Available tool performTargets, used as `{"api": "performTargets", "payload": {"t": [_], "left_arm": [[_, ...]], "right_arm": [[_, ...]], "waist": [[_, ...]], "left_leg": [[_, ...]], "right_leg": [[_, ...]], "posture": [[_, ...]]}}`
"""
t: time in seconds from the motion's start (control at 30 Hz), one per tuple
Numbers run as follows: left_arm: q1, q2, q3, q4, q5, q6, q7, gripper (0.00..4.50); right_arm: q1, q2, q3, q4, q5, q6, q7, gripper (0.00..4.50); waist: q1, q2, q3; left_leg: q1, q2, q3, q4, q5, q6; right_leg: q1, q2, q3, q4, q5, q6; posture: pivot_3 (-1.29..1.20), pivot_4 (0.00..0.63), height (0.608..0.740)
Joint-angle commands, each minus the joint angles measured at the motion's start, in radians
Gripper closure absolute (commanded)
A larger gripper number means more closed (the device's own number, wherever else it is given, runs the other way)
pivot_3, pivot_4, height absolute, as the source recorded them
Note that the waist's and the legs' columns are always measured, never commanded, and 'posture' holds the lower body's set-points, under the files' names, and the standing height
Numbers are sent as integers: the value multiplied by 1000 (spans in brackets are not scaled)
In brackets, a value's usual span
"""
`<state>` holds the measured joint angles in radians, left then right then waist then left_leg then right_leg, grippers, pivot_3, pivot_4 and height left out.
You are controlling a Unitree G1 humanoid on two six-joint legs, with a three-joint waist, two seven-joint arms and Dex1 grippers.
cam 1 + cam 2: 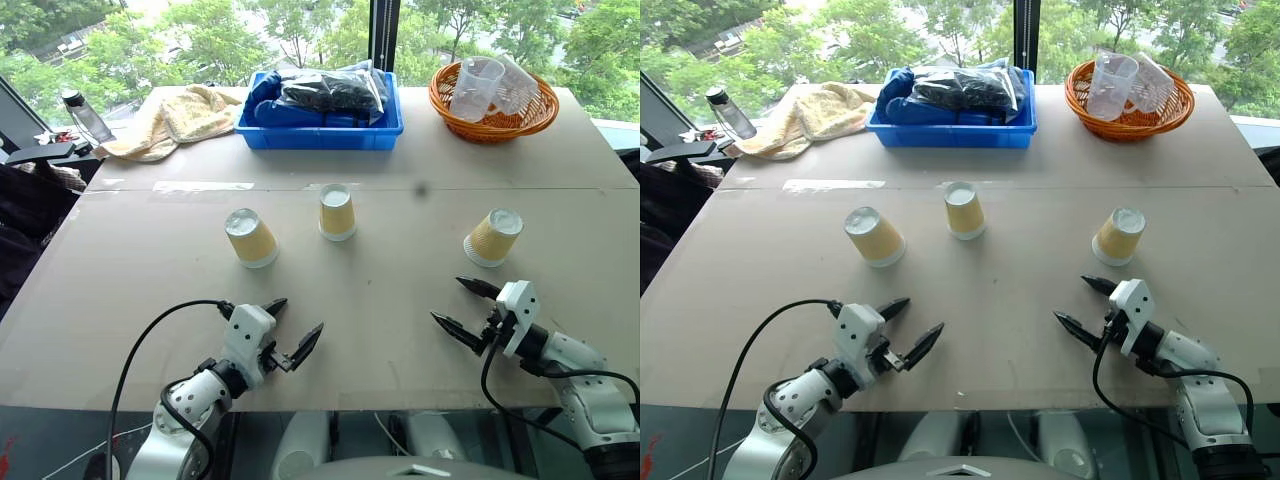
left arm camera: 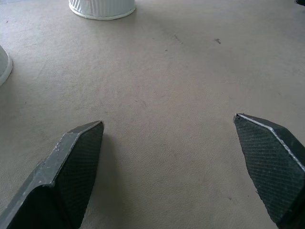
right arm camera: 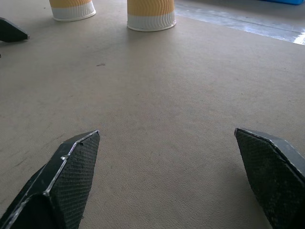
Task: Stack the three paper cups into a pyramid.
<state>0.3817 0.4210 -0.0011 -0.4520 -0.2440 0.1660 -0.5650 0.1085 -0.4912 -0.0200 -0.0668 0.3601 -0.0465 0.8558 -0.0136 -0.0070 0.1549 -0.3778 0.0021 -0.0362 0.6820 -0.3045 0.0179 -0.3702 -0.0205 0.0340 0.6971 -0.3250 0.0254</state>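
Three paper cups (image 1: 337, 212) stand apart before blue bin (image 1: 320, 128), basket (image 1: 494, 108).

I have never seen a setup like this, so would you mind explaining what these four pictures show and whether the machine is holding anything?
This is a humanoid robot with two arms, each ending in a black two-fingered pincer. The two wide pictures come from a stereo camera on its head, looking down over a beige table. The two close-ups come from cameras on its wrists, looking along the fingers.

The left pincer and right pincer are both open and hold nothing.

On the table three ribbed yellow-tan paper cups stand upside down and apart: left, middle, right. Behind them lie a yellow towel, a blue plastic bin and an orange basket with clear plastic cups.
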Motion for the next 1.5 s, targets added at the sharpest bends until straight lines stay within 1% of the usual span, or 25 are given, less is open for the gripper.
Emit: {"api": "performTargets", "payload": {"t": [0.03,0.17,0.53,0.6,0.7,0.8,0.9,0.97,1.03,1.13,1.33,1.5], "left_arm": [[-13,10,9,3,-17,-40,-31,15],[-40,12,21,11,-48,-58,-62,15],[-75,16,20,6,-62,-51,-77,15],[-85,18,18,0,-68,-43,-78,15],[-108,27,10,-35,-97,-18,-92,15],[-156,50,10,-91,-155,31,-115,15],[-271,105,44,-149,-278,116,-163,15],[-323,143,59,-162,-324,151,-189,15],[-407,191,86,-170,-391,193,-225,15],[-485,241,108,-176,-455,239,-252,15],[-522,298,116,-178,-470,275,-283,15],[-520,309,135,-188,-483,286,-280,15]], "right_arm": [[27,10,-17,5,8,-51,26,0],[39,29,-21,-3,17,-78,20,0],[37,30,-45,6,32,-80,12,0],[37,31,-59,7,35,-82,0,0],[34,46,-114,17,55,-86,-45,0],[21,60,-177,13,79,-71,-105,0],[-8,62,-240,22,82,-71,-166,0],[-30,65,-261,24,84,-63,-194,0],[-70,66,-273,32,89,-49,-218,0],[-113,65,-268,42,88,-38,-221,0],[-197,73,-272,114,89,-17,-228,0],[-244,80,-275,158,105,-10,-221,0]], "waist": [[0,0,0],[2,0,0],[1,0,0],[1,0,0],[2,0,0],[3,0,0],[3,0,0],[-1,1,0],[-4,2,0],[-4,2,0],[-1,2,1],[-1,3,1]], "left_leg": [[0,0,0,0,0,0],[0,0,-2,0,0,0],[-1,0,-1,0,0,0],[-1,0,-1,0,0,0],[-1,0,-2,0,0,0],[-1,0,-2,0,0,0],[-1,0,-2,0,0,0],[-1,0,-2,0,0,0],[-1,0,-1,-1,0,-1],[-1,0,-1,-1,1,-1],[-2,0,-1,-1,2,-4],[-2,0,-1,-1,1,-1]], "right_leg": [[0,0,0,0,0,0],[0,0,-2,0,0,0],[0,-1,-2,-1,0,0],[0,-1,-2,-1,0,0],[0,-1,-2,-1,0,0],[0,-1,-2,-1,0,0],[0,-1,-3,0,0,0],[0,0,-3,0,0,0],[0,0,-2,0,0,0],[-1,1,-2,0,0,0],[-1,0,-2,-1,0,0],[-1,0,-2,-1,0,0]], "posture": [[0,150,740],[0,150,740],[0,150,740],[0,150,740],[0,150,740],[0,150,740],[0,150,740],[0,150,740],[0,150,740],[0,150,740],[0,150,740],[0,150,740]]}}
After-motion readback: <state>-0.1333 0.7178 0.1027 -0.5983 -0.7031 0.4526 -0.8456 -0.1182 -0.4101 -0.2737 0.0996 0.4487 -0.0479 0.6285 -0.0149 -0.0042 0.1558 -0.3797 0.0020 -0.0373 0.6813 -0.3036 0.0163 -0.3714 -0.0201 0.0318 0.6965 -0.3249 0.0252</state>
